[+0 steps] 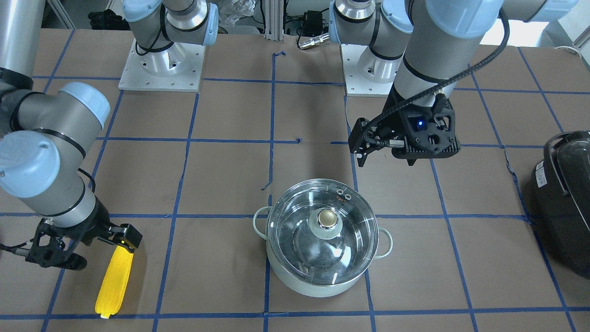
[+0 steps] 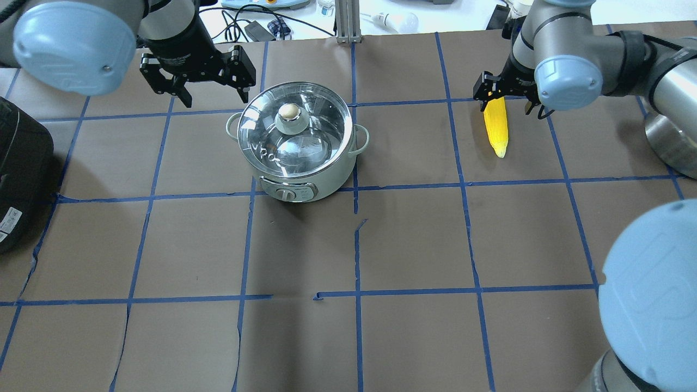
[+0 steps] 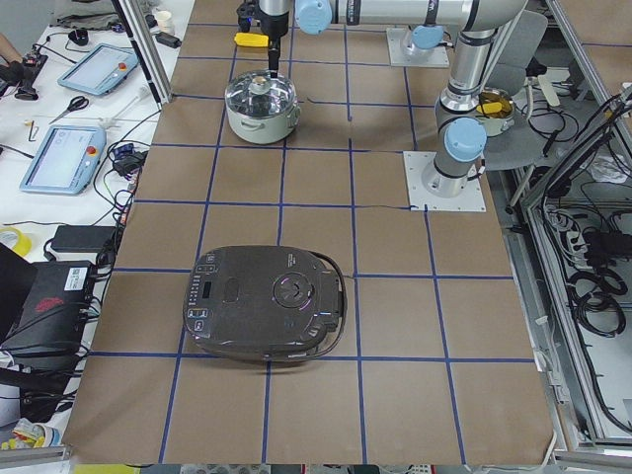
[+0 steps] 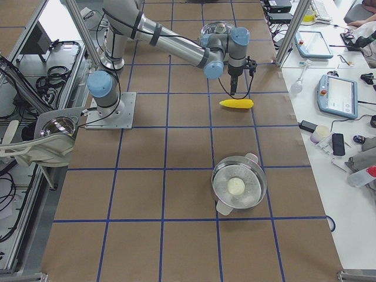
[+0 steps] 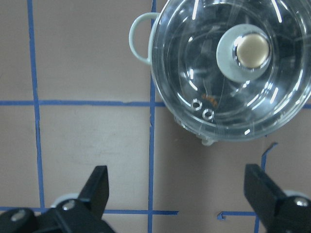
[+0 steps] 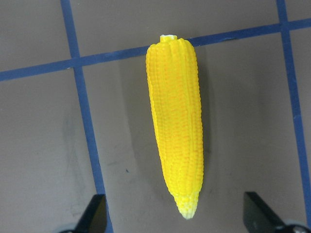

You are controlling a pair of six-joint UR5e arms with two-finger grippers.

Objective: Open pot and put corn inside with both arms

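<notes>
Currently: left tool (image 2: 215,93) wide open, empty, hovering just beside pot (image 2: 326,173). Pot upright on counter (image 2: 408,239), lid (image 2: 305,136) on. Corn (image 2: 496,126) flat on counter, well right of pot. Right tool (image 2: 504,98) wide open, empty, over one corn end.

Brown table (image 2: 414,239), blue tape grid (image 2: 462,185); white side bench (image 4: 338,194), teach pendants (image 4: 339,95), cables (image 3: 588,262).

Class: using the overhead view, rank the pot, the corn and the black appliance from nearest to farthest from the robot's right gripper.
1. corn: on the right, one end below the right gripper's open fingers.
2. pot: left of centre, lid on.
3. black appliance: at the far left edge.
</notes>
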